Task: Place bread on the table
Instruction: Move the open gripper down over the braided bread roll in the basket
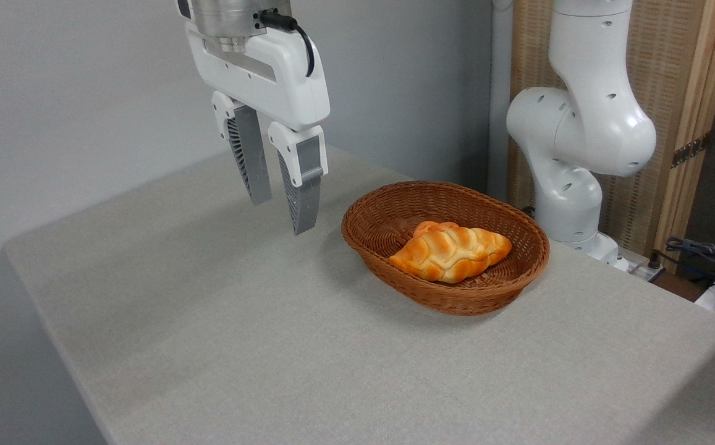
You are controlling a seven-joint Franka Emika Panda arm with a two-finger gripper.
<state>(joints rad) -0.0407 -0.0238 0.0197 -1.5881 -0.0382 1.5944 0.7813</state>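
The worktop (258, 346) is a broad flat surface covered in light grey-beige fabric with a fine woven texture, its near left corner rounded. It runs from the far left edge by the grey wall down toward the right. A brown oval wicker basket (388, 213) sits directly on it, right of centre and toward the back, and casts a soft shadow on the cloth at its left side. At the far right rear edge the white base of the robot arm (598, 247) stands beside the worktop.
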